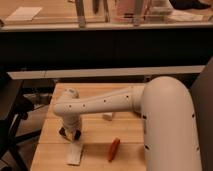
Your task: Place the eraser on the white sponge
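Note:
My gripper (70, 133) hangs from the white arm (100, 104) over the left part of the wooden table (130, 135), pointing down. It is just above and slightly behind a flat white sponge (75, 154) that lies near the table's front left. A small white block (107, 116), which may be the eraser, sits on the table behind the arm, to the right of the gripper. The gripper looks dark, and I cannot make out whether it holds anything.
A red-orange elongated object (114, 149) lies right of the sponge near the front edge. A black chair (10, 112) stands left of the table. A dark counter wall (100, 50) runs behind it. The arm's large shoulder (170, 125) covers the table's right side.

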`<state>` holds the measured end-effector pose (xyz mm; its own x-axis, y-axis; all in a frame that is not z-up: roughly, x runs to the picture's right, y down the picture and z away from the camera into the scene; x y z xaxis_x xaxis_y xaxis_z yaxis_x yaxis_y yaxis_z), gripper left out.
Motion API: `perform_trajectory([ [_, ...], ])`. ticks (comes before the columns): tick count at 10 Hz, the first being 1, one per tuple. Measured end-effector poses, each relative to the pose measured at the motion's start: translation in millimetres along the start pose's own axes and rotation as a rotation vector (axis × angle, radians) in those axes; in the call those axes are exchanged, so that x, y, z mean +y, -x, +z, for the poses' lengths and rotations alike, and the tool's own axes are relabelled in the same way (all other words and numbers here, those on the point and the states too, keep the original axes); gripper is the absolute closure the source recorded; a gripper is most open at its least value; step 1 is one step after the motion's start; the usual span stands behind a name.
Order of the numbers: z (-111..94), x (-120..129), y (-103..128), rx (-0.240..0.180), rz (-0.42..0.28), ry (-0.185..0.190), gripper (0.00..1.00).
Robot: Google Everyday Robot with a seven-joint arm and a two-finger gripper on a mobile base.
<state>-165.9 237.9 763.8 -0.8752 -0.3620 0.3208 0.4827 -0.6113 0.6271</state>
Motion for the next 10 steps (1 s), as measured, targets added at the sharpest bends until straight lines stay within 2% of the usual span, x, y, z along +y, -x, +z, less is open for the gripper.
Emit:
perform_trajectory([
  [3, 0.6, -0.3, 0.6, -0.004, -0.007, 0.002, 0.48],
  [7, 1.9, -0.9, 1.5, -0.009, -0.020, 0.006, 0.73],
  [9, 2.0, -1.0, 1.7, -0.009, -0.023, 0.008, 0.80],
  [10, 1.8, -0.6, 2.0, -0.010, -0.026, 0.010, 0.78],
])
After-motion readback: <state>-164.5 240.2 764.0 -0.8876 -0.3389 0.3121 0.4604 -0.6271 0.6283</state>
